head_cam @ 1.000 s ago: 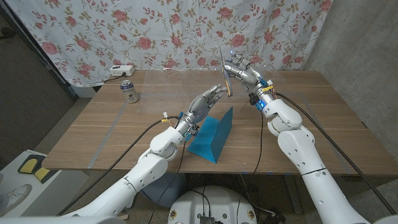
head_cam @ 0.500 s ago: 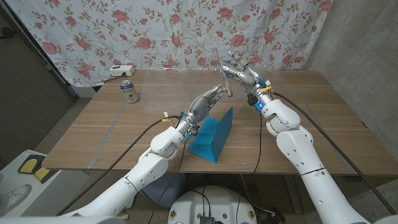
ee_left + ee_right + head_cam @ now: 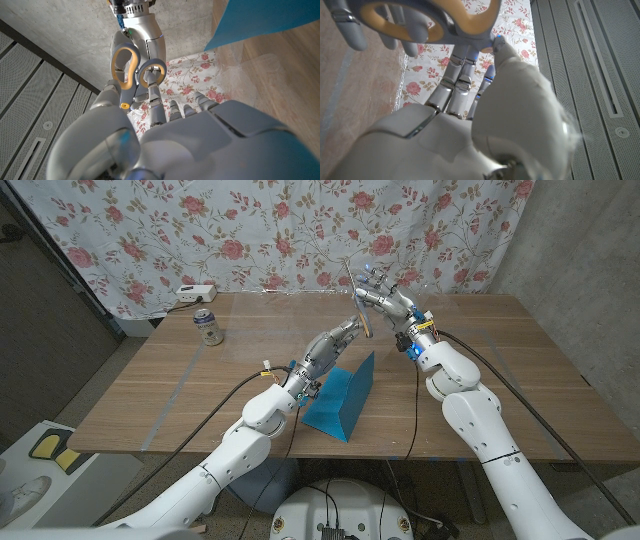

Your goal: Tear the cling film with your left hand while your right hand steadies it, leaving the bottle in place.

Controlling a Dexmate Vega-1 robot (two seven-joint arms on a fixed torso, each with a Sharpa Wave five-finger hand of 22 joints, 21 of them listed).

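Since a second ago my right hand [image 3: 385, 295] is keeping almost still, holding its scissors [image 3: 367, 318] in place; my left hand [image 3: 328, 350] and everything on the table [image 3: 520, 380] are staying put. The right hand's fingers are gripping the scissors near the pivot, leaving free the yellow and grey handle loops, which are showing clearly in both wrist views. The left hand is hovering just behind the blue box and below the scissors, with its fingers straight, close together and holding nothing; whether their tips are touching the scissors I cannot tell. In the left wrist view the cling film [image 3: 245, 65] is showing as a faint clear sheet lying on the wood right beside the blue box, and neither hand is touching it. I am seeing no bottle, only a drink can [image 3: 207, 326] standing well off to the left of the box and well clear of both arms, with a white power strip [image 3: 195, 291] beyond it. By my reading, the tearing is not starting yet: the right hand is occupied rather than steadying the film.
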